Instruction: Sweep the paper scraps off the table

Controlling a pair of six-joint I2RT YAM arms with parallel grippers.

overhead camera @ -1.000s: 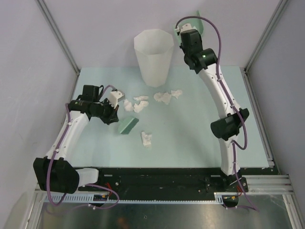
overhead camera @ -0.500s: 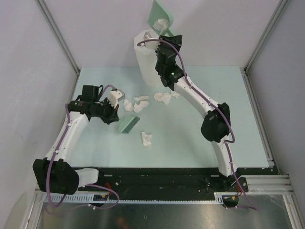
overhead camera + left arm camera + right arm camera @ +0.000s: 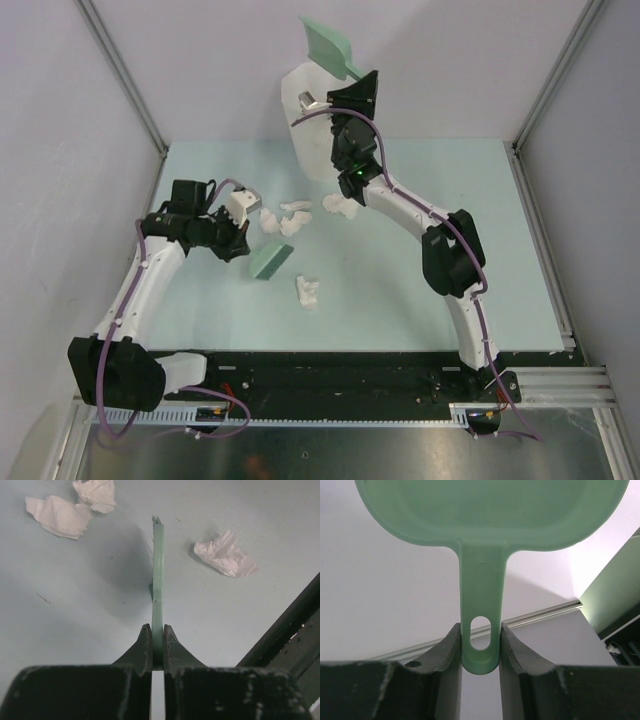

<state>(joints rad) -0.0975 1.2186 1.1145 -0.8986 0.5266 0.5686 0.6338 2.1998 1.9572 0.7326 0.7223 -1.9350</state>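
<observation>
- The pale mint surface (image 3: pixel 400 290) carries everything. The paper scraps (image 3: pixel 294 216) lie in a loose row at its middle, just near of the bin, and one wad sits apart, closer to the arm bases.
- The tall white bin (image 3: pixel 300 105) stands at the far middle (the arm and pan hide its inside, so I cannot tell its contents).
- The green dustpan (image 3: pixel 327 45) hangs tilted in the air over the bin's top, well above the scraps.
- The right end effector (image 3: pixel 480 640) pinches the dustpan's handle (image 3: pixel 481 590). Only the right wrist view shows both fingers pressed against it, either side of its hanging slot.
- A green hand brush is down at the left of the surface, clamped edge-on in the left end effector (image 3: pixel 157 640).
- The left wrist view shows one wad just right of the brush and two more to its far left (none touching it).
</observation>
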